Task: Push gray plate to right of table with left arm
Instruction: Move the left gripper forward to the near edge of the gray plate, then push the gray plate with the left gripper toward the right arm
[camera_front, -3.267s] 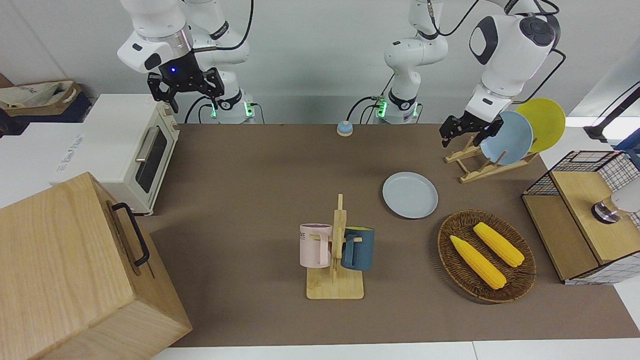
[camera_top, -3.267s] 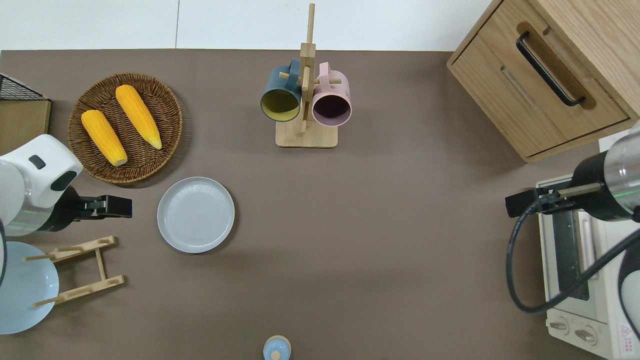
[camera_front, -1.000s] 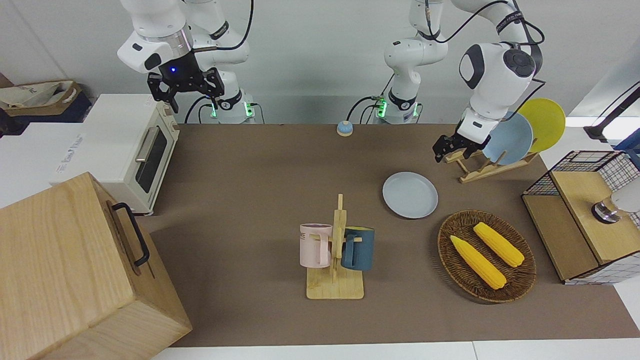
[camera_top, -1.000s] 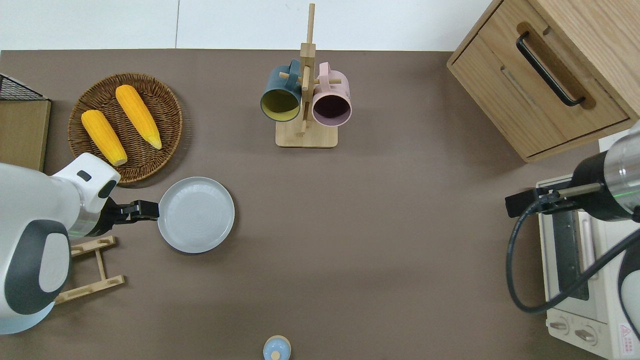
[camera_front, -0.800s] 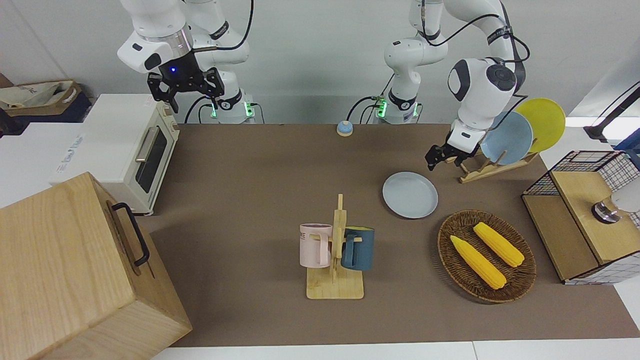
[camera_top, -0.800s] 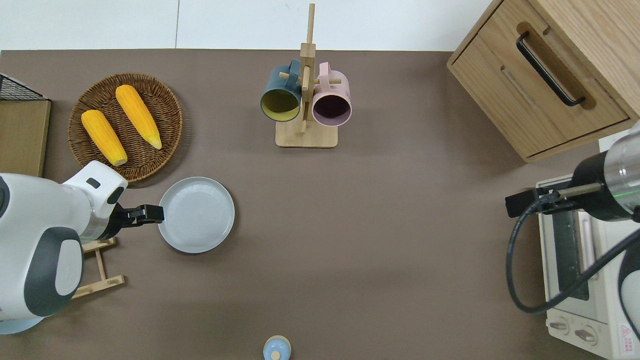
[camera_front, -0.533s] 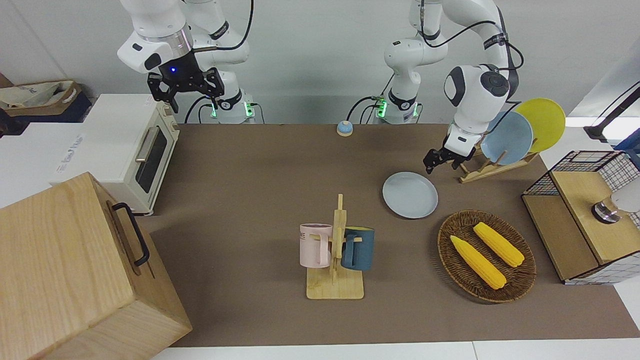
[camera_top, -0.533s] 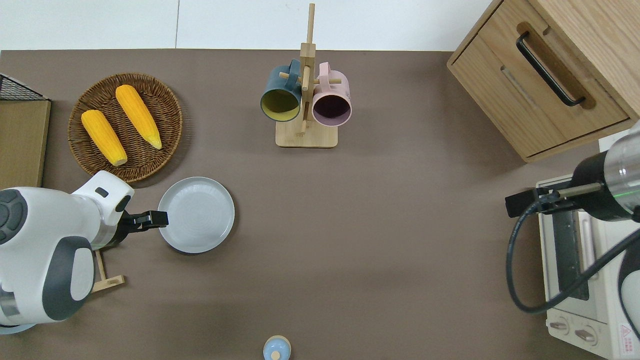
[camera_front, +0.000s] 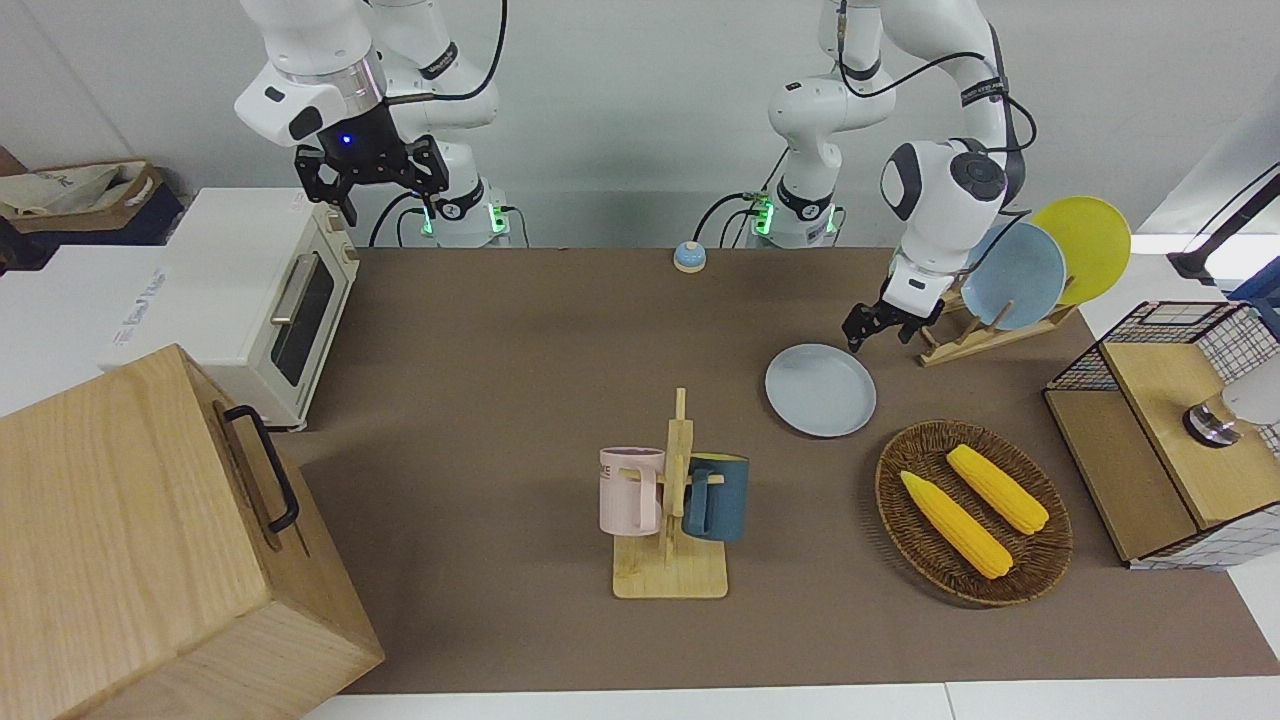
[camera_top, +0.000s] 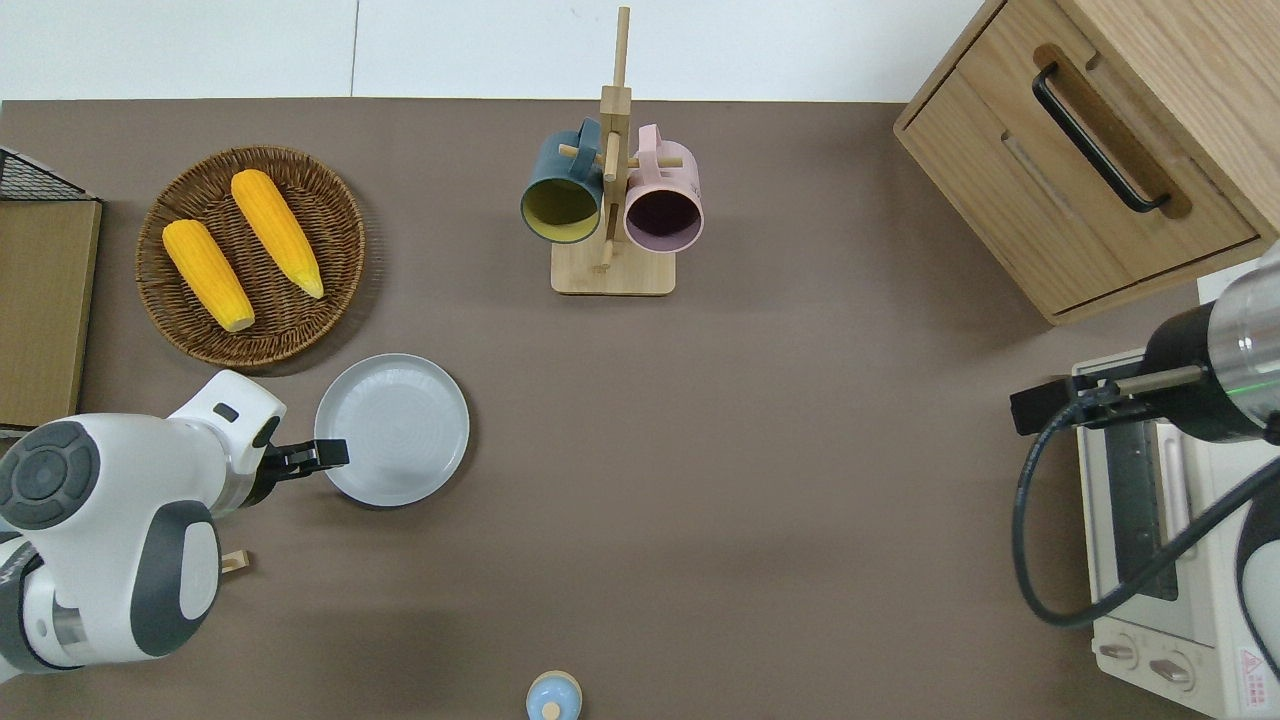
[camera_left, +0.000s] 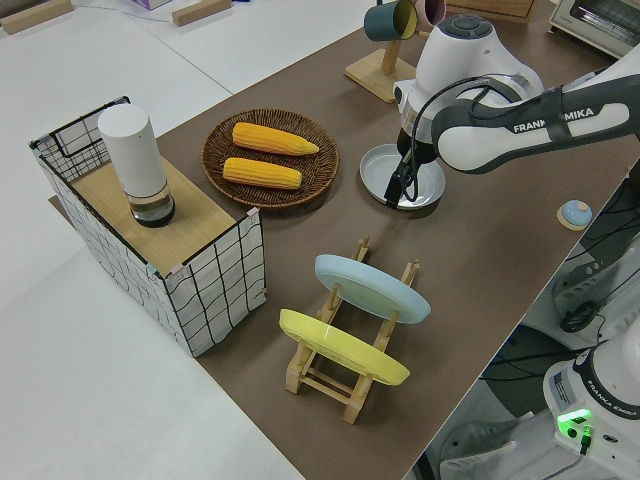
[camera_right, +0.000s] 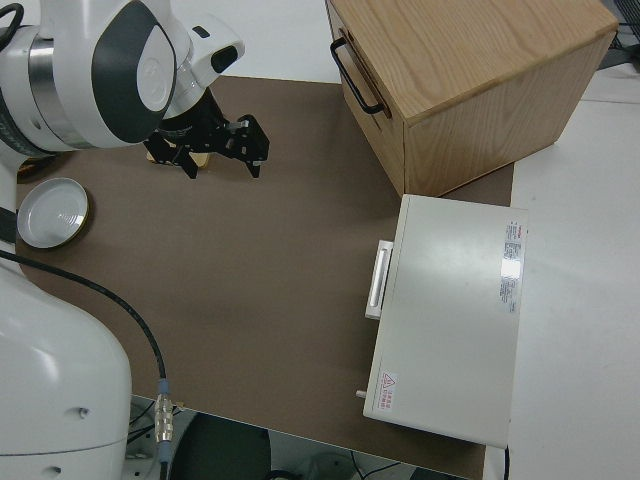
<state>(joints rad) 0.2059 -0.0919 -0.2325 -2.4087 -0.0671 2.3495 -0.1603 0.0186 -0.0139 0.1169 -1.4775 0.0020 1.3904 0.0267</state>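
- The left gripper (camera_top: 333, 453) is being lowered toward the rim of the gray plate (camera_top: 395, 428), at the edge toward the left arm's end of the table (camera_top: 760, 480); whether rim and fingertips touch yet cannot be told.
- The fingers are held open.
- The plate is seen flat on the table, nearer to the robots than the basket (camera_top: 190, 330) and well apart from the mug stand (camera_top: 612, 270).
- The push is judged not yet begun: the plate lies in the left arm's half, and the whole sweep toward the right arm's end is left.
- A broad bare stretch of table is offered between the plate and the toaster oven (camera_top: 1150, 560).
- The plate is round, smooth and shallow, with a low raised rim against which a finger can be pressed.
- The table top is matte brown, so an even slide is expected.
- The basket is coarse woven wicker and two corn cobs (camera_top: 240, 245) are held in it.
- The right arm is parked.
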